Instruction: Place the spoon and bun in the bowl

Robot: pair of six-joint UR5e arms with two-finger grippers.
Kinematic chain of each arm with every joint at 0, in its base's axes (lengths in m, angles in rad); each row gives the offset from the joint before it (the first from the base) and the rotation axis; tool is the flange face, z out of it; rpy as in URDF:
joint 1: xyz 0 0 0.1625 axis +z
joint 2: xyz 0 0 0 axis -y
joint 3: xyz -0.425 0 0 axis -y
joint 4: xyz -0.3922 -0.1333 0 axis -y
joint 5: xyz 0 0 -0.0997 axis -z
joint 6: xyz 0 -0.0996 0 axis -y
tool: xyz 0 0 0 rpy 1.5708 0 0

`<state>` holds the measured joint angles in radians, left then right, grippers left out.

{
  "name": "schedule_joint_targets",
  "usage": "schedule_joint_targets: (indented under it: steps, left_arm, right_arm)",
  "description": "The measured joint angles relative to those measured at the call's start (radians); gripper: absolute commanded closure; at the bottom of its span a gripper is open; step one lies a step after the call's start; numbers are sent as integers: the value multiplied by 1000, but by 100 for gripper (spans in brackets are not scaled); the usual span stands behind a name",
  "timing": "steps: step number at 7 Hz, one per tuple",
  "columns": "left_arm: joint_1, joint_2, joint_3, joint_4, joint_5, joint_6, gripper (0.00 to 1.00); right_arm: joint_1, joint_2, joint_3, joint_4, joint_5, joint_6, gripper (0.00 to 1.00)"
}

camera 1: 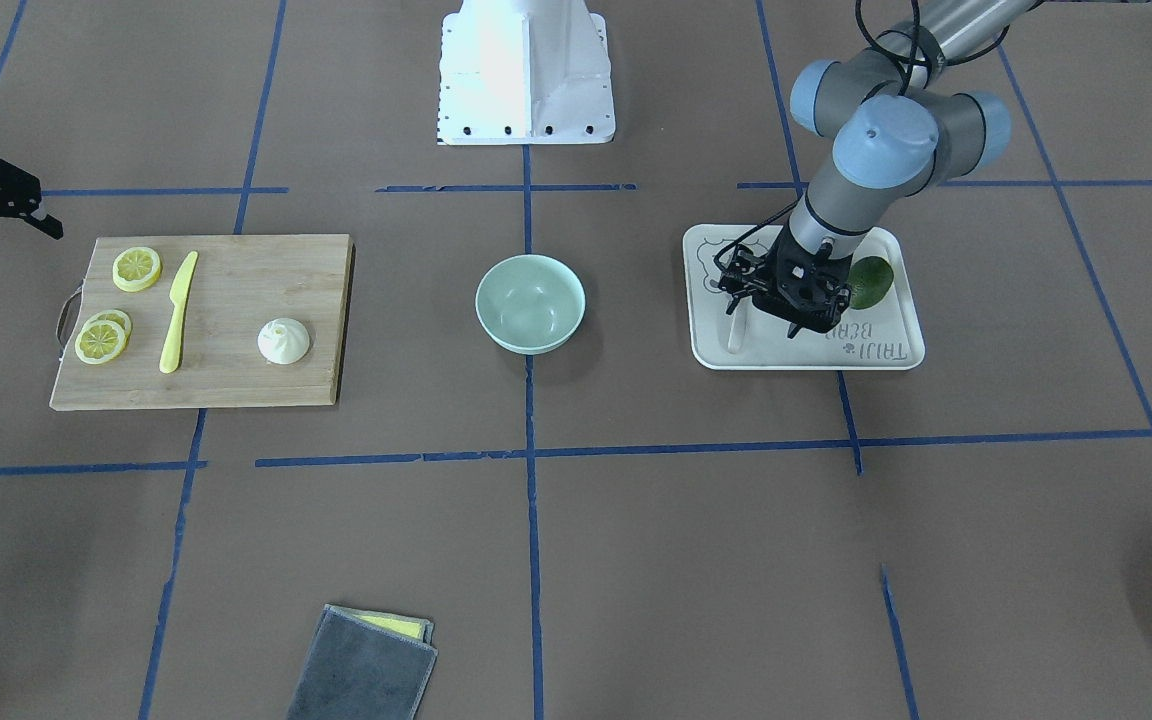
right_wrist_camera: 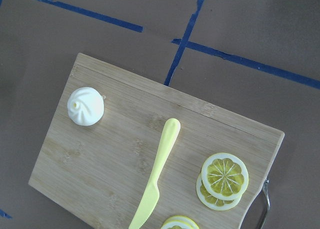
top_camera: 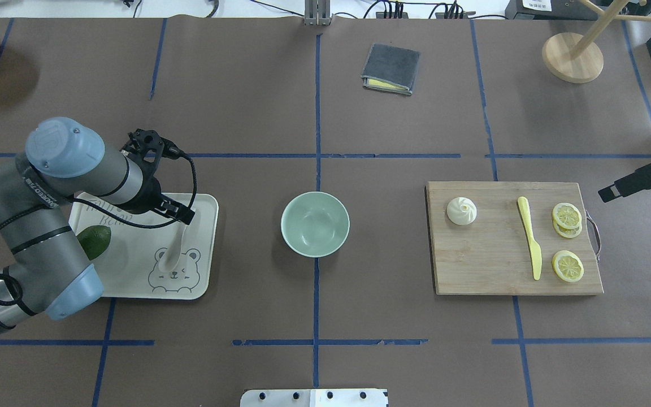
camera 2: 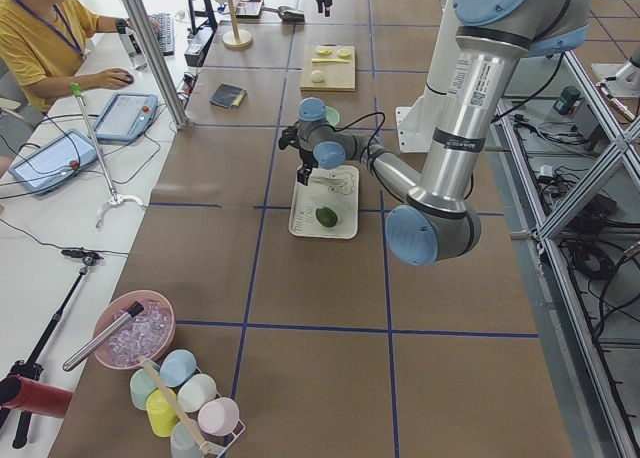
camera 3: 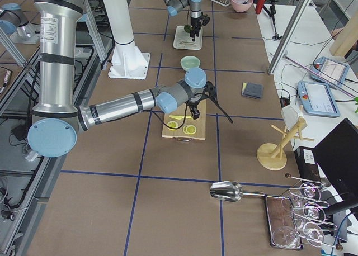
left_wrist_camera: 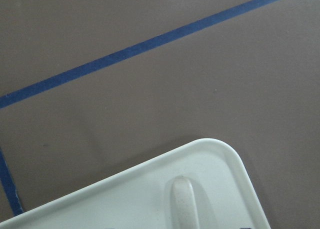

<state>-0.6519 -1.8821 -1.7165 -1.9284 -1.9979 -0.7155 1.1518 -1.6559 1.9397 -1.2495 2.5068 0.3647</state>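
The cream spoon (camera 1: 735, 335) lies on the off-white bear-print tray (camera 1: 806, 355), handle towards my left gripper (camera 1: 771, 318). That gripper hangs low over the handle end and looks open, with nothing in it. In the overhead view the spoon (top_camera: 172, 254) runs from the gripper (top_camera: 181, 217) down to the bear print. The left wrist view shows only the handle tip (left_wrist_camera: 184, 204). The white pleated bun (top_camera: 461, 211) sits on the wooden board (top_camera: 484, 265). The mint-green bowl (top_camera: 315, 223) stands empty at the table's middle. My right gripper (top_camera: 608, 193) hovers open beyond the board's lemon end.
A green avocado (top_camera: 95, 241) lies on the tray under my left arm. A yellow knife (top_camera: 530, 243) and lemon slices (top_camera: 567, 216) share the board with the bun. A folded grey cloth (top_camera: 390, 69) and a wooden stand (top_camera: 573, 56) sit at the far side.
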Motion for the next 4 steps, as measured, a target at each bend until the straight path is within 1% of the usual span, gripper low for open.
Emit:
schedule_joint_targets:
  steps: [1, 2, 3, 4]
  left_arm:
    - [20, -2, 5, 1, 10, -7, 47]
    - [40, -5, 7, 2, 14, -21, 81]
    - [61, -7, 10, 8, 15, -36, 100]
    - [67, -13, 11, 26, 16, -43, 100]
  right_arm:
    - [-14, 1, -1, 4, -4, 41, 0]
    - [-28, 2, -1, 7, -6, 72, 0]
    - [-36, 2, -3, 8, -6, 86, 0]
    - [-38, 2, -5, 9, -6, 91, 0]
